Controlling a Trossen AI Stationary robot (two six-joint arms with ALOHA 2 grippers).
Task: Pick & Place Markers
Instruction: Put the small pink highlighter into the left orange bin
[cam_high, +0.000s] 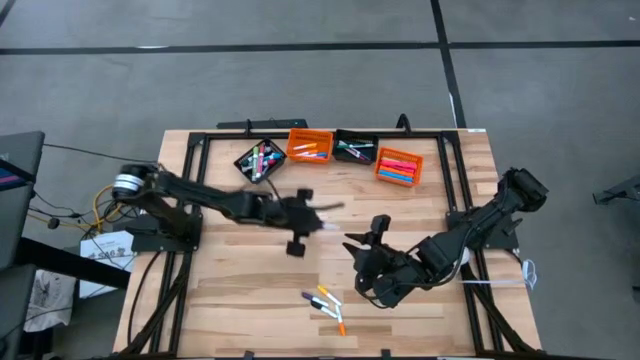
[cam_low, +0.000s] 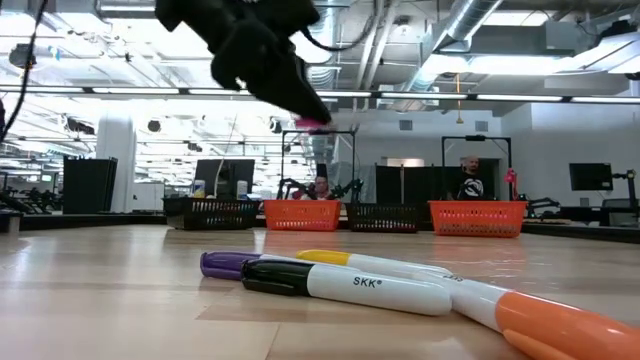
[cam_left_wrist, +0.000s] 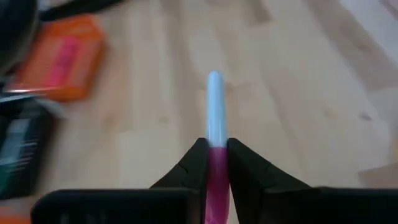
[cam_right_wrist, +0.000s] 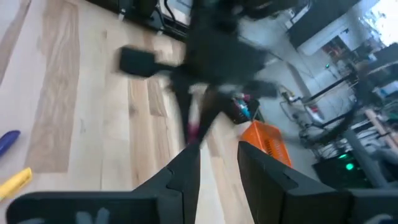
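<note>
My left gripper (cam_high: 320, 211) hangs over the table's middle, shut on a marker with a pink end and a pale body (cam_left_wrist: 214, 102). The low view shows that gripper (cam_low: 300, 100) high above the wood, the pink marker (cam_low: 314, 122) at its fingertips. My right gripper (cam_high: 362, 243) hovers right of centre, and its fingers (cam_right_wrist: 186, 171) stand apart with nothing between them. Several loose markers (cam_high: 326, 302) lie flat on the wood near the front edge: purple-capped (cam_low: 225, 263), black-capped (cam_low: 340, 283), yellow (cam_low: 330, 257) and orange (cam_low: 560, 322). My left gripper pinches the marker's pink end (cam_left_wrist: 217, 163) between its two fingers. The fingers slant down from the table's left and lie along the marker. Its pale body sticks out forward past the fingertips. The marker is lifted clear of the table.
Along the far edge stand two black bins (cam_high: 260, 160) (cam_high: 355, 150) and two orange bins (cam_high: 310, 145) (cam_high: 400, 167), all holding markers. A black frame (cam_high: 200, 140) rims the table. Bare wood lies between the arms and the loose markers.
</note>
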